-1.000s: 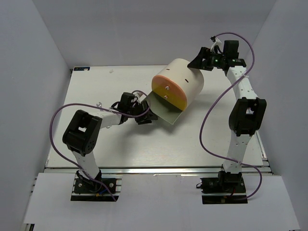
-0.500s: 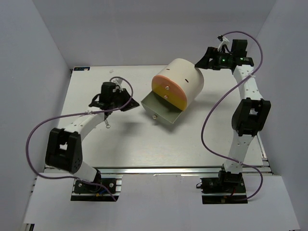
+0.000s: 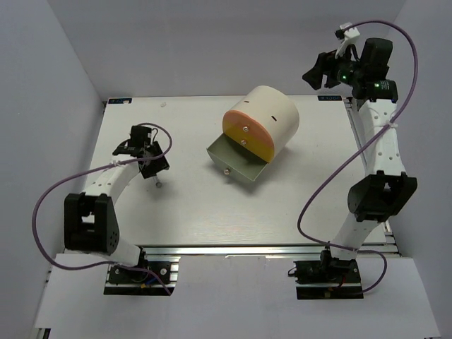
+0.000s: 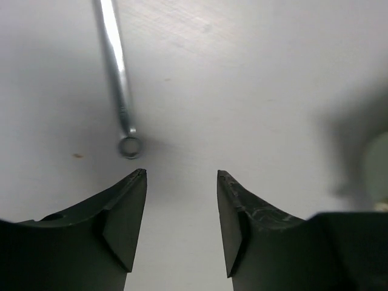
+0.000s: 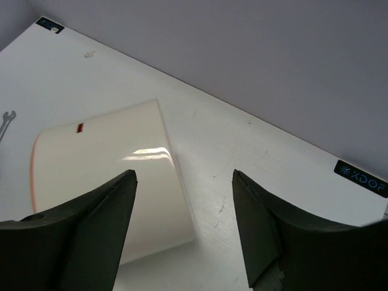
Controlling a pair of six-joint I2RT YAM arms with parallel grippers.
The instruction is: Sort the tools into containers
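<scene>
The silver wrench [image 4: 120, 79] lies flat on the white table, its ring end just ahead of my left fingertips; in the top view only that ring end [image 3: 158, 182] shows below the left gripper. My left gripper [image 4: 182, 173] [image 3: 154, 169] is open and empty, low over the table. The cream drum cabinet [image 3: 274, 113] lies on its side with its orange front [image 3: 248, 135] facing near-left and its grey drawer [image 3: 240, 169] pulled out. My right gripper [image 3: 316, 75] [image 5: 183, 173] is open and empty, raised high behind the cabinet [image 5: 109, 176]. No screwdrivers show.
Grey walls close in the table on the left, back and right. In the right wrist view a wrench's open end [image 5: 6, 119] shows at the left edge. A black label [image 5: 362, 177] marks the table's far right corner.
My left arm swung left, away from the open drawer, and came over the wrench. My right arm rose and drew back to the right, away from the cabinet.
</scene>
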